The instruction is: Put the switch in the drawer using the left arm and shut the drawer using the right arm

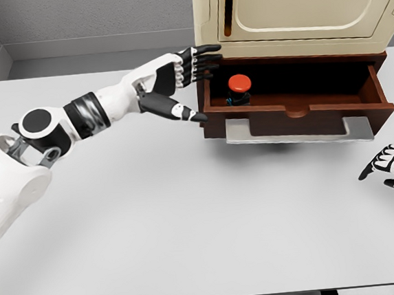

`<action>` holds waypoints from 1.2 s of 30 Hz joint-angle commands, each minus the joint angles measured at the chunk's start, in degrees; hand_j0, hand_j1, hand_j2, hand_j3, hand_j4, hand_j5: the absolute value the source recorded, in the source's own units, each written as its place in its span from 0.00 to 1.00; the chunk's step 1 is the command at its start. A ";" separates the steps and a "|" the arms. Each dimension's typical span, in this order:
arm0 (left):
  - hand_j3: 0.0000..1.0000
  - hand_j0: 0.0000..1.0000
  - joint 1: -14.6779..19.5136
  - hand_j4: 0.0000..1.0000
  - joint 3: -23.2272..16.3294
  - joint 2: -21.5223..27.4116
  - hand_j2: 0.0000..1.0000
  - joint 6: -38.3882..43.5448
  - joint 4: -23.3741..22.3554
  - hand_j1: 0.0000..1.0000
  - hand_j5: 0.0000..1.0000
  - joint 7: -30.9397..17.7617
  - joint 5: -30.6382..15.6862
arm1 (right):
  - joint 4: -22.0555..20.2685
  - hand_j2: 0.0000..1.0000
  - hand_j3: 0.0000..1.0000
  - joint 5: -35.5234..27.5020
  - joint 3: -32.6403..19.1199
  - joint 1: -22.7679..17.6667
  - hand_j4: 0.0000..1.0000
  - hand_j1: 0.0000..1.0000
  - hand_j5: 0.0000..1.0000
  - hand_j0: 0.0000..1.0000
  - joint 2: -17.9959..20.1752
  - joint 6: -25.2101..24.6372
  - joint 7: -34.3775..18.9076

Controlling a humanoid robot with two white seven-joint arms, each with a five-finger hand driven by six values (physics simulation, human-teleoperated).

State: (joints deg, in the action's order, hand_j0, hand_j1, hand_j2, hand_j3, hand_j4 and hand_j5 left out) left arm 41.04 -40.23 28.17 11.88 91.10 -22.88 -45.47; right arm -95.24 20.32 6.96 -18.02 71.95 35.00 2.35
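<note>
The switch, a dark base with a round red button on top, stands upright inside the open brown drawer, near its left end. My left hand hovers just outside the drawer's left wall with fingers spread and thumb pointing down-right, holding nothing. Low at the right edge of the head view, my right hand rests above the table with relaxed fingers, well in front of the drawer's right corner.
The drawer sticks out from a cream cabinet at the back right, with a grey handle plate along its front. The white table spreads out in front. A grey wall runs behind.
</note>
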 commanded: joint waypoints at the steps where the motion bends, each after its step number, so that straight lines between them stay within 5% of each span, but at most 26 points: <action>1: 1.00 1.00 0.00 1.00 -0.29 -0.40 1.00 0.25 -1.37 1.00 1.00 0.03 -0.06 | 0.06 0.62 0.62 -0.37 -0.02 0.00 0.62 0.62 0.62 0.62 0.12 0.00 0.02; 16: 1.00 1.00 1.14 1.00 -2.83 -4.53 1.00 0.33 -2.95 1.00 1.00 0.03 0.03 | 0.23 0.62 0.62 -0.29 -0.02 0.00 0.62 0.62 0.62 0.62 0.12 0.00 0.02; 29: 1.00 1.00 2.20 1.00 -3.01 -4.62 1.00 0.33 2.06 1.00 1.00 0.11 0.20 | 0.32 0.62 0.62 -0.29 -0.02 0.00 0.62 0.62 0.62 0.62 0.21 0.00 0.11; 36: 1.00 1.00 3.25 1.00 -3.19 -8.75 1.00 0.25 2.41 1.00 1.00 0.03 5.39 | 0.32 0.62 0.62 -0.29 -0.11 0.09 0.62 0.62 0.62 0.62 0.21 0.00 0.11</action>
State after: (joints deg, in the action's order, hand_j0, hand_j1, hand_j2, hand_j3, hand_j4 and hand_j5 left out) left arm 44.30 -43.41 20.49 12.16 93.28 -22.84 -41.17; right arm -94.88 20.39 6.88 -18.02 72.04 35.00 2.44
